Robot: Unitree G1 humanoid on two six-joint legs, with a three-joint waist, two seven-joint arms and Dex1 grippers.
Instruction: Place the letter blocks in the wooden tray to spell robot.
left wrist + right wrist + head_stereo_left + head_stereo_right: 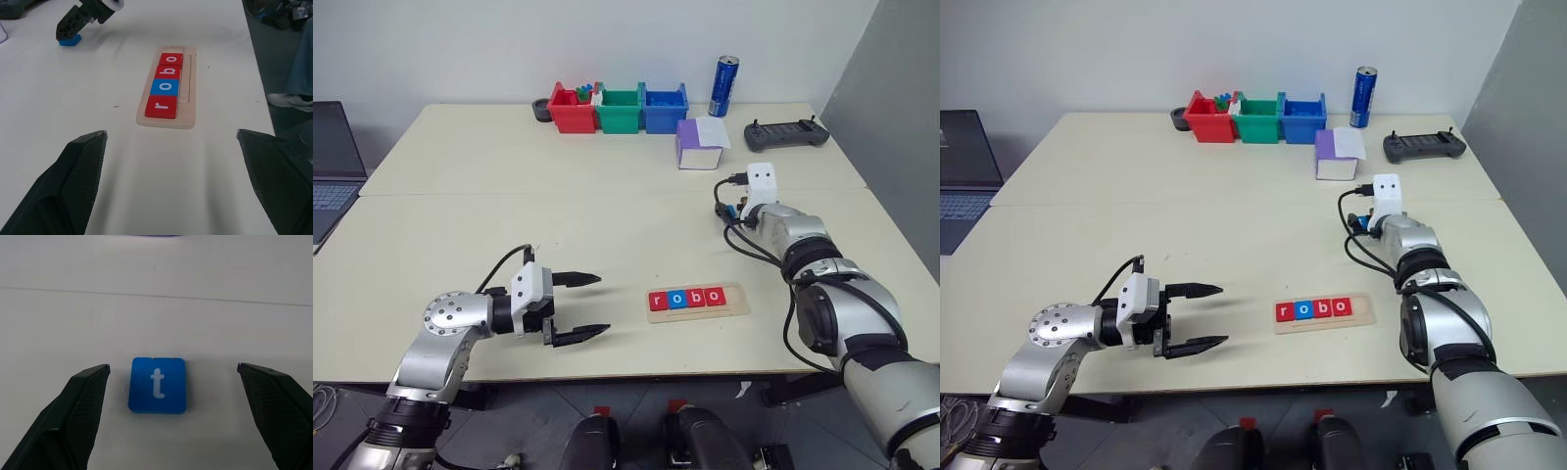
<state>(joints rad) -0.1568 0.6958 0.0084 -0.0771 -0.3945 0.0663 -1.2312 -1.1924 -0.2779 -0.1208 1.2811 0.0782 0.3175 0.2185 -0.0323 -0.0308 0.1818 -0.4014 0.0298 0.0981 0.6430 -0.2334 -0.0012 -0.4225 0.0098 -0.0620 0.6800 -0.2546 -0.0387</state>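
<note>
Right end effector (171,369) of mine is hanging released around the blue t block (157,385) on the counter (156,313), purple-and-white box (701,143) beyond, nothing blocking.

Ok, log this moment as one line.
tray: r, o, b, o placed | blue t tile: on table, between open right fingers | left gripper: open, empty

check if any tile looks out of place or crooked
One: the blue t tile lies flat on the table, apart from the tray, between the open right claw's fingers. The r, o, b, o tiles sit straight in the tray.
</note>
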